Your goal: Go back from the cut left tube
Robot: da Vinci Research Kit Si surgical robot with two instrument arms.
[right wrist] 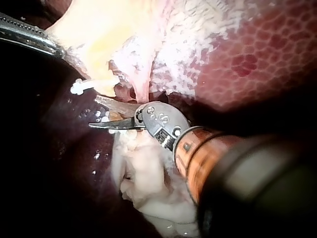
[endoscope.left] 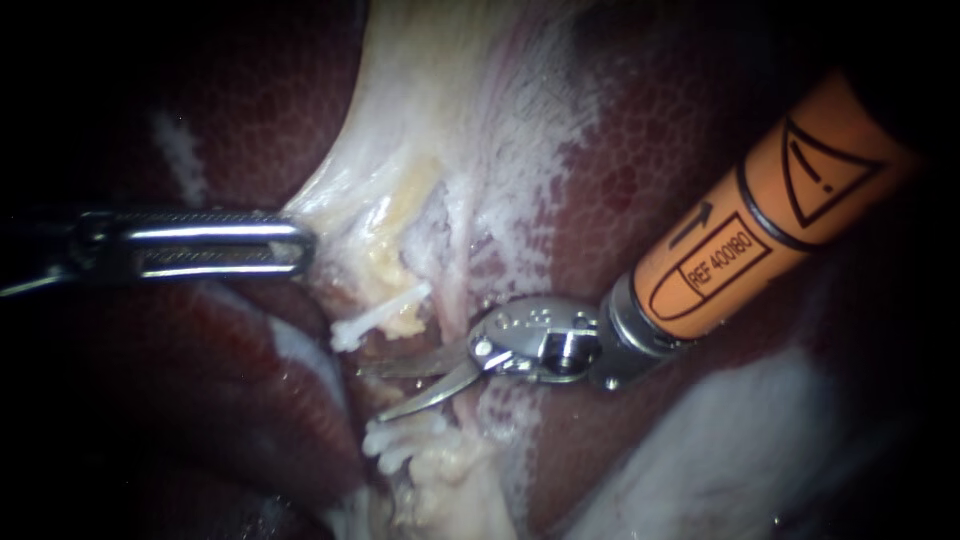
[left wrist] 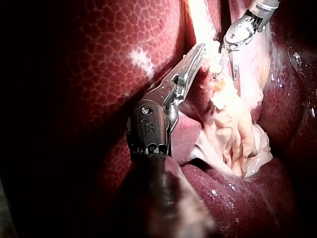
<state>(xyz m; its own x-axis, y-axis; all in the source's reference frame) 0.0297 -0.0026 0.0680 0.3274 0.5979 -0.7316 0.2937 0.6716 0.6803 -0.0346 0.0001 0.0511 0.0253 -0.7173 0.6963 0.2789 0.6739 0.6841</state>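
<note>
Between clipped ends of cut tube (endoscope.left: 395, 308), right instrument (endoscope.left: 372, 393) lies with curved blades spread, nothing gripped. Upper end just above blades, lower stump (endoscope.left: 405, 440) just below. Best retreat: close blades, then draw straight back along own shaft (spread tips could snag a stump or clips (endoscope.left: 348, 335), in my judgement). Left instrument (endoscope.left: 305, 245) pinches edge of pale tissue (endoscope.left: 400, 130), pulled taut; steady hold advised. Clips white, beaded, stiff-looking. Fat (endoscope.left: 385, 255) yellowish, crumbly. Liver (endoscope.left: 650, 180) dark red, mottled, wet-glossy.
</note>
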